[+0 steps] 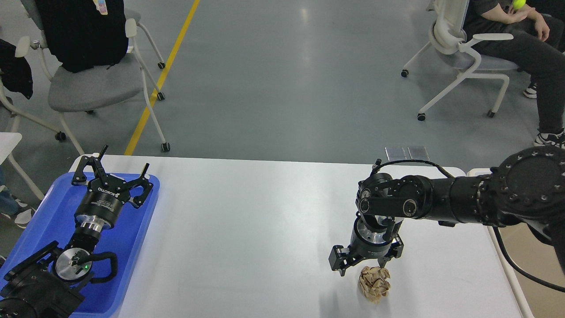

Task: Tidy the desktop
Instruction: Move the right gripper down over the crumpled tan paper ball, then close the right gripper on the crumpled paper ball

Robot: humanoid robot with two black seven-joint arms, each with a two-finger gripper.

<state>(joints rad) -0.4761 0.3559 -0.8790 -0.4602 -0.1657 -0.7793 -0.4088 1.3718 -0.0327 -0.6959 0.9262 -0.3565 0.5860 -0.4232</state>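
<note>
Crumpled brown paper ball (374, 283) on the white desktop (265, 229), near its front right, looks light and crushable, best pinched across its middle by the open right gripper (363, 265) poised over it.
</note>
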